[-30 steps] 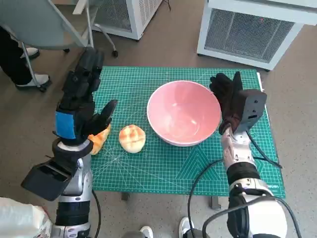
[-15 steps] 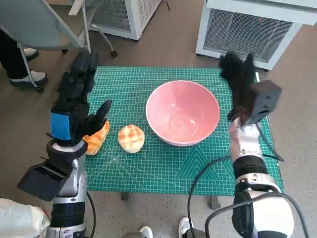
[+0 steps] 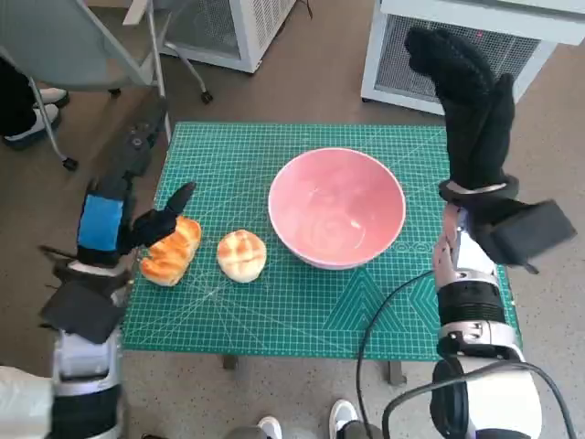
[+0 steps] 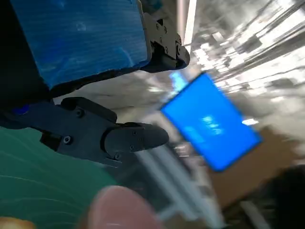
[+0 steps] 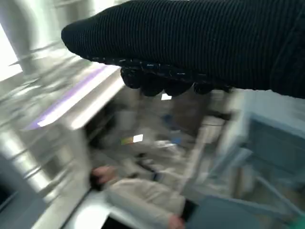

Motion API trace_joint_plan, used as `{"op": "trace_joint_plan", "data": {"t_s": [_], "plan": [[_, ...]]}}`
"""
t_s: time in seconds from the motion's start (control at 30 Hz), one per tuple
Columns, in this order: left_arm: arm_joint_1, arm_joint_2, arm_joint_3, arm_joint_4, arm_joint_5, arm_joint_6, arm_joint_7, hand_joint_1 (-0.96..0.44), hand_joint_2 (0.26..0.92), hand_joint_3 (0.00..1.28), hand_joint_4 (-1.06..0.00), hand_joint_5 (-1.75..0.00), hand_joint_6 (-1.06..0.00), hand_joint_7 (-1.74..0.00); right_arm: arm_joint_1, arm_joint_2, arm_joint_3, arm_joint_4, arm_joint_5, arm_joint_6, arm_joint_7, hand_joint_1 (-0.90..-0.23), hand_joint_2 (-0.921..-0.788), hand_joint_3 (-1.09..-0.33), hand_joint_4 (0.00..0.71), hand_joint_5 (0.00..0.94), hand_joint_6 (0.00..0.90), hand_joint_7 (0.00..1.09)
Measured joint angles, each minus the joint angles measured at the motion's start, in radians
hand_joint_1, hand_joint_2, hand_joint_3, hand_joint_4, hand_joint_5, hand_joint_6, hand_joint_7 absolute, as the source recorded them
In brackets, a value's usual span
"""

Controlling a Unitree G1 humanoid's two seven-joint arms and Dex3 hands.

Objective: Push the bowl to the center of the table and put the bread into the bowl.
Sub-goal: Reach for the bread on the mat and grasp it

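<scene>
A pink bowl [image 3: 336,208] stands empty near the middle of the green cutting mat [image 3: 302,311]. Left of it lie a round bun [image 3: 242,254] and a long golden bread [image 3: 170,251] at the mat's left edge. My left hand [image 3: 114,201] hangs above that edge with its fingers spread, its thumb over the long bread, holding nothing. My right hand [image 3: 466,101] is raised high past the mat's far right corner, fingers extended, empty. The left wrist view shows my own fingers [image 4: 109,136], a pink blur of the bowl [image 4: 119,210] and a strip of mat [image 4: 38,176].
White cabinets with grilles [image 3: 457,50] stand beyond the mat, and a chair [image 3: 82,46] at the far left. A person's shoes [image 3: 32,110] show at the left edge. A seated person [image 5: 138,186] appears blurred in the right wrist view. A black cable [image 3: 384,311] loops by my right arm.
My right hand has risen from beside the bowl's right rim to high above the mat's far right corner. My left hand has drawn back to the left, uncovering the long bread.
</scene>
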State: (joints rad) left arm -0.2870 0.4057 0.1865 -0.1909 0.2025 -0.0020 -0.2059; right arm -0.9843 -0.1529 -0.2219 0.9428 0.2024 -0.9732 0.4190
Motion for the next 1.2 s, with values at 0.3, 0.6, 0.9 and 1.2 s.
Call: {"op": "trace_joint_plan", "data": {"t_s": [0.3, 0.6, 0.9, 1.2], "plan": [[0.011, 0.112, -0.066, -0.184, 0.32, 0.389, -0.162, -0.7, 0.921, 0.14, -0.24, -0.02, -0.34, -0.01, 0.047, 0.001, 0.038, -0.134, 0.021, -0.057, 0.058, -0.574, -0.921, -0.749, 0.258, 0.009, 0.306, 0.11], [0.012, 0.167, -0.182, -0.297, 0.507, 0.674, -0.299, -0.7, 0.921, 0.14, -0.27, -0.02, -0.35, -0.01, 0.174, 0.008, 0.095, -0.252, 0.025, -0.095, 0.075, -0.573, -0.921, -0.756, 0.261, 0.007, 0.296, 0.11], [-0.006, 0.168, -0.278, -0.248, 0.545, 0.74, -0.334, -0.69, 0.921, 0.16, -0.29, -0.02, -0.33, 0.0, 0.187, 0.008, 0.115, -0.303, 0.007, -0.075, 0.05, -0.567, -0.921, -0.759, 0.26, 0.005, 0.287, 0.12], [-0.04, 0.166, -0.33, -0.175, 0.553, 0.79, -0.334, -0.68, 0.921, 0.17, -0.34, -0.03, -0.32, 0.0, 0.208, 0.006, 0.121, -0.334, -0.01, -0.063, 0.027, -0.57, -0.921, -0.759, 0.26, 0.004, 0.282, 0.13]]}}
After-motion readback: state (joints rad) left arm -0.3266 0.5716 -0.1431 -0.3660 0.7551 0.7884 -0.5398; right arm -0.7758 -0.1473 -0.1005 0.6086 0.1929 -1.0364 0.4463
